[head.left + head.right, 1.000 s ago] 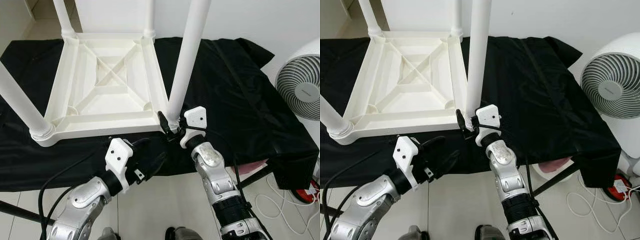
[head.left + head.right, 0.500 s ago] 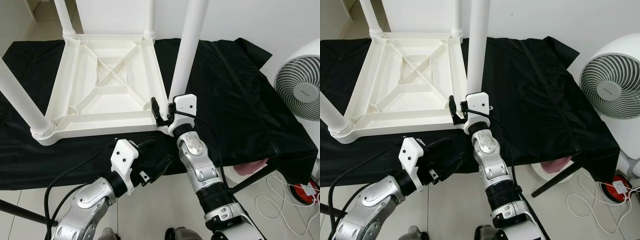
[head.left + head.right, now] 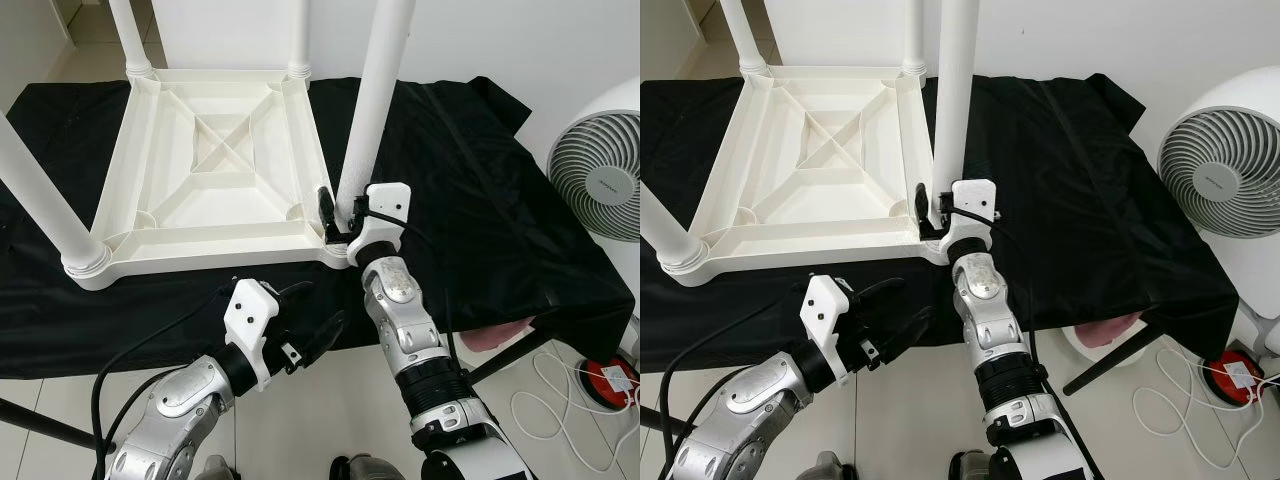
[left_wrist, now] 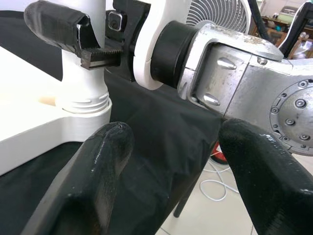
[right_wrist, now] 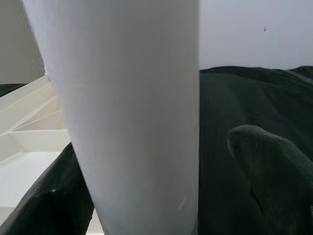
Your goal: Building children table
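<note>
The white plastic table (image 3: 210,170) lies upside down on a black cloth (image 3: 470,190). At its near right corner stands a white leg (image 3: 372,100), and the right gripper (image 3: 340,212) is spread around its base. The left gripper (image 3: 305,330) hangs released below the table's front edge. A white fan (image 3: 598,180) stands right of the table.

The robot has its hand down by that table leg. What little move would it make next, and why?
Probably close the right gripper on the near-right leg and turn it. Its fingers straddle the base of the leg, which stands upright at the corner of the upturned white table, but a gap shows beside one finger. The left gripper hovers open below the edge.
</note>
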Robot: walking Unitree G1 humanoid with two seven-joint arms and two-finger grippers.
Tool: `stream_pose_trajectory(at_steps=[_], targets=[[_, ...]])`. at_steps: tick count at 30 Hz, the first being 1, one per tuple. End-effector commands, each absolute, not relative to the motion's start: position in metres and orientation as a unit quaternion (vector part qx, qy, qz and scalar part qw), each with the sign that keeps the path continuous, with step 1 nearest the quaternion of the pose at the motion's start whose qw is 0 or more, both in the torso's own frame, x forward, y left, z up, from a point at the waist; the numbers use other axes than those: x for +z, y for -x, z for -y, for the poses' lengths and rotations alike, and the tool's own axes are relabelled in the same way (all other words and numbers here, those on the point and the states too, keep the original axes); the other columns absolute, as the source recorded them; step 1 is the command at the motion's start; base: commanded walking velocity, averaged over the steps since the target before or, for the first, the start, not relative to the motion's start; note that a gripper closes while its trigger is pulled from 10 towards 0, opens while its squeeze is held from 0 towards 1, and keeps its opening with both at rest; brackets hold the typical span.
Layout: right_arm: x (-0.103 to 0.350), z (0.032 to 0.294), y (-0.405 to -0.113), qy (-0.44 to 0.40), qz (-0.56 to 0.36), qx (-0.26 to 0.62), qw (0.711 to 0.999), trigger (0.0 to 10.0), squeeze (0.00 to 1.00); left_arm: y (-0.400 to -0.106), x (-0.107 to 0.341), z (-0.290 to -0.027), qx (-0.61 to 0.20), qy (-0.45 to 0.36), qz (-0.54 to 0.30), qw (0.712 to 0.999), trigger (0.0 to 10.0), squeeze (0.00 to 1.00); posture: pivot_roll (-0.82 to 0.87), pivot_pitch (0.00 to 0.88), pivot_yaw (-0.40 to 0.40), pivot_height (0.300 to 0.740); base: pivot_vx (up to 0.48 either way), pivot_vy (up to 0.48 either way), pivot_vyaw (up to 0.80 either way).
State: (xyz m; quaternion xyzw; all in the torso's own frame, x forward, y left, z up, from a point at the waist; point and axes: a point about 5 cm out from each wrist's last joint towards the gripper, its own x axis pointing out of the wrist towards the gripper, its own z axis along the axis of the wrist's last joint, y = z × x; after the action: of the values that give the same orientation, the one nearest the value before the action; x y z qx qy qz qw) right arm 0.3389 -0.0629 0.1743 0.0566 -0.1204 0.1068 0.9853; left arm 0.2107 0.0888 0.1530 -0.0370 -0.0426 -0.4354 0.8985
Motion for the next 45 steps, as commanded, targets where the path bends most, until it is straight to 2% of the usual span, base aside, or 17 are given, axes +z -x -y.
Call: stream_pose_trajectory(at_steps=[1,14,19,30,37,43,45], targets=[[0.175,0.055,-0.34,-0.081,0.109,0.108,0.985,10.0,0.0,-0.209,0.154,-0.087,-0.435,0.037,0.039,0.899,10.0,0.0,-0.02,0.075,-0.031,0.74,0.0,0.0,0.0],[0.167,0.054,-0.34,-0.155,0.074,0.09,0.981,10.0,0.0,-0.206,0.154,-0.086,-0.435,0.044,0.036,0.899,10.0,0.0,-0.01,0.085,-0.03,0.74,0.0,0.0,0.0],[0.167,0.053,-0.342,-0.218,0.057,0.073,0.972,10.0,0.0,-0.205,0.153,-0.086,-0.435,0.048,0.031,0.898,10.0,0.0,-0.01,0.085,-0.03,0.74,0.0,0.0,0.0],[0.169,0.059,-0.342,-0.27,0.05,0.058,0.96,10.0,0.0,-0.202,0.153,-0.085,-0.435,0.052,0.027,0.898,10.0,0.0,-0.01,0.101,-0.031,0.74,0.0,0.0,0.0],[0.175,0.077,-0.338,-0.347,0.066,0.031,0.935,10.0,0.0,-0.203,0.154,-0.085,-0.439,0.054,0.025,0.896,10.0,0.0,-0.02,0.102,-0.019,0.74,0.0,0.0,0.0],[0.172,0.084,-0.338,-0.377,0.061,0.015,0.924,10.0,0.0,-0.203,0.154,-0.085,-0.441,0.056,0.025,0.895,10.0,0.0,-0.02,0.101,-0.017,0.74,0.0,0.0,0.0],[0.17,0.091,-0.34,-0.412,0.06,0.0,0.909,10.0,0.0,-0.203,0.154,-0.084,-0.444,0.057,0.024,0.894,10.0,0.0,-0.03,0.1,-0.014,0.74,0.0,0.0,0.0]])
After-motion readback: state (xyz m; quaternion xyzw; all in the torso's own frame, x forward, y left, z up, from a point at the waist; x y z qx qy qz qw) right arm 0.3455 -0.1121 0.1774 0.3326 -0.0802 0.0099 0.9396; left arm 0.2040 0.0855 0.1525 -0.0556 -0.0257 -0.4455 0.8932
